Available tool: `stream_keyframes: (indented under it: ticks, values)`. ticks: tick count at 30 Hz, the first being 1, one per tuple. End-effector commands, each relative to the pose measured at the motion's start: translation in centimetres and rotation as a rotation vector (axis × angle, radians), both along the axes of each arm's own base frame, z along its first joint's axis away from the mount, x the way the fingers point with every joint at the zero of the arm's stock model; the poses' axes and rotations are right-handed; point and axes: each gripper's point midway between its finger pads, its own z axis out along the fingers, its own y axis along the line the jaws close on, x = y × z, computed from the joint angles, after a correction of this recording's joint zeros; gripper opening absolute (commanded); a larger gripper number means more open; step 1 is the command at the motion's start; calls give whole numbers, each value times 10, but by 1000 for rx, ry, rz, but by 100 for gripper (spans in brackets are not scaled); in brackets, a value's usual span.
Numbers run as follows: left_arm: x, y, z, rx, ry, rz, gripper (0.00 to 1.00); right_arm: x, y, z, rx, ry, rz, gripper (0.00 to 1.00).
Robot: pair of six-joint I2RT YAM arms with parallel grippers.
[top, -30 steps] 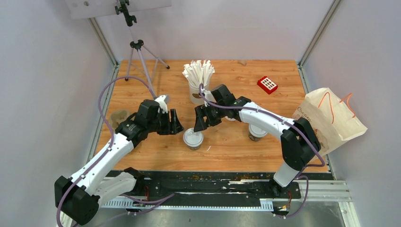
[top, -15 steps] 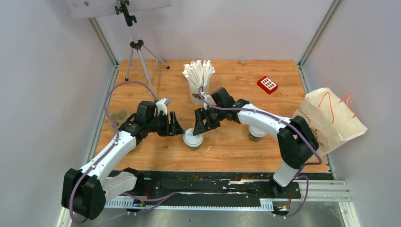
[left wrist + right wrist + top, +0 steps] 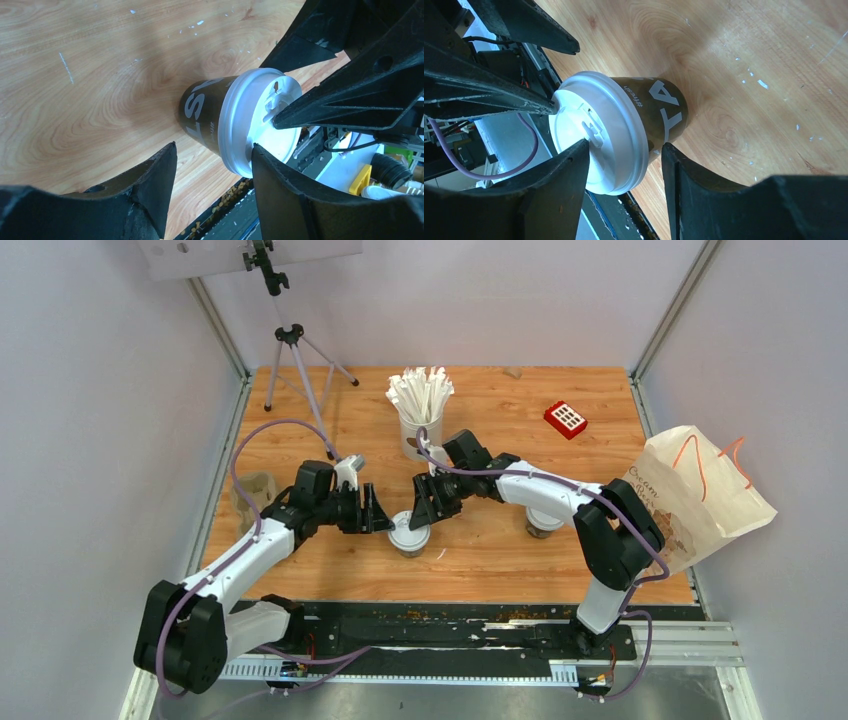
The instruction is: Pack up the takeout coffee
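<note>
Left hand (image 3: 212, 150), fingers apart, faces the dark cup (image 3: 202, 115) — the right hand (image 3: 268, 88) has a fingertip (image 3: 300, 107) on its white lid (image 3: 250, 135).

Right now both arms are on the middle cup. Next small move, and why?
Probably bring the left hand in lower and keep the right hand at the lid: one of its fingertips sits over the lid, not beside the cup wall, while the open left hand flanks that cup. Both closing could tip it.

Bright, even light; soft shadows; wrist-view edges seem slightly blurred.
</note>
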Motion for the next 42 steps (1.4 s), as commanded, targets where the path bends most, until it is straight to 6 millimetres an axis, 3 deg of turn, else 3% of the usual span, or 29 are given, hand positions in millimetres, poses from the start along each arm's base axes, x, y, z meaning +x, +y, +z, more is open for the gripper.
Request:
stream_keyframes:
  ticks: [1,19,30,42]
  values:
    - [9,-3,6,-48,-57,-4,62,0,-2,-11,-6,-10,3,53]
    - [5,-12,3,-196,-30,9,56,-2,-6,-21,-24,-2,2,50]
    - [-1,-3,-20,-165,45,65,41,-3,-15,-32,-32,16,-12,49]
    - [-11,11,-53,-67,147,137,38,-2,-22,-43,-40,32,-25,46]
